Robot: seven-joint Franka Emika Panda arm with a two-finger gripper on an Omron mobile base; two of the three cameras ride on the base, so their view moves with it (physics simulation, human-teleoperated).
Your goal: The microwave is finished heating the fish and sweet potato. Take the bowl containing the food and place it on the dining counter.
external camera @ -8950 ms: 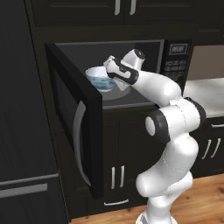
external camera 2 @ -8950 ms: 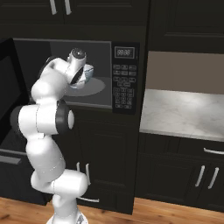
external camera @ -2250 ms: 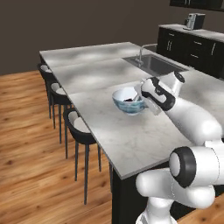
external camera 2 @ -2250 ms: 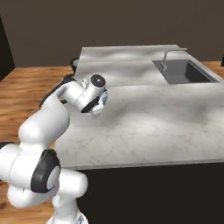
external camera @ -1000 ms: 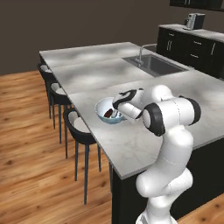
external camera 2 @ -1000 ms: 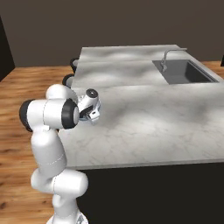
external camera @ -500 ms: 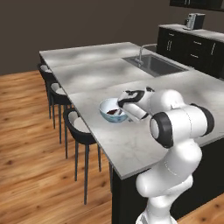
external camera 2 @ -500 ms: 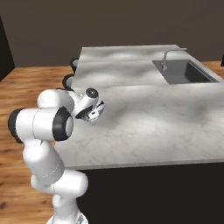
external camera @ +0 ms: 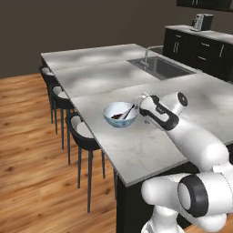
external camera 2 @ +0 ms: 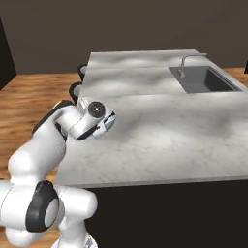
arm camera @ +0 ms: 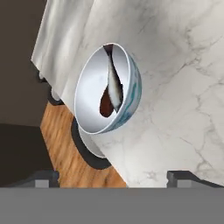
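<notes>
The white bowl (external camera: 120,114) with its pale blue pattern stands upright on the dining counter (external camera: 136,150), near the edge above the stools. It holds dark food and a fish. In the hand view the bowl (arm camera: 109,89) lies well ahead of the fingertips, with bare marble (arm camera: 183,65) between them. My gripper (external camera: 142,104) hovers just right of the bowl's rim, open and touching nothing. The two fingertips stand wide apart around my gripper (arm camera: 113,177). From the right base view, the hand (external camera 2: 94,120) is over the counter's (external camera 2: 160,135) left edge and covers the bowl.
Black stools (external camera: 82,132) line the counter's left side over the wood floor. An inset sink (external camera: 159,67) with a faucet (external camera 2: 183,65) sits at the far end. A dark cabinet counter with a small appliance (external camera: 202,21) runs along the back right.
The bowl came down onto the counter near its left edge. The gripper let go of it and drew back a little to the right.
</notes>
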